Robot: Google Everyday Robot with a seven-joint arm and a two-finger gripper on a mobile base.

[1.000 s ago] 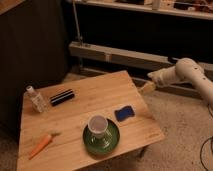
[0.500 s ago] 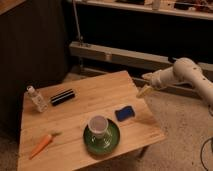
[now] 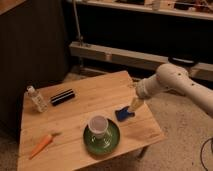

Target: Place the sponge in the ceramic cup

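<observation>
Since half a second ago your arm has swung in from the table's right edge. The gripper (image 3: 133, 106) now hangs right of the ceramic cup (image 3: 98, 124), a little farther back. In the camera view its tip is right at the upper right corner of the sponge (image 3: 124, 114). You cannot tell whether it touches the sponge, but the gripper is wide open.

In the camera view, the blue sponge lies flat on the wooden table (image 3: 85, 107), just to the right of the cup and where it was before. The cup stands upright on the dark green plate (image 3: 103, 141). A carrot (image 3: 41, 145) lies well left of the cup. A black bar (image 3: 63, 97) and a clear plastic bottle (image 3: 36, 99) sit behind it to the left.
</observation>
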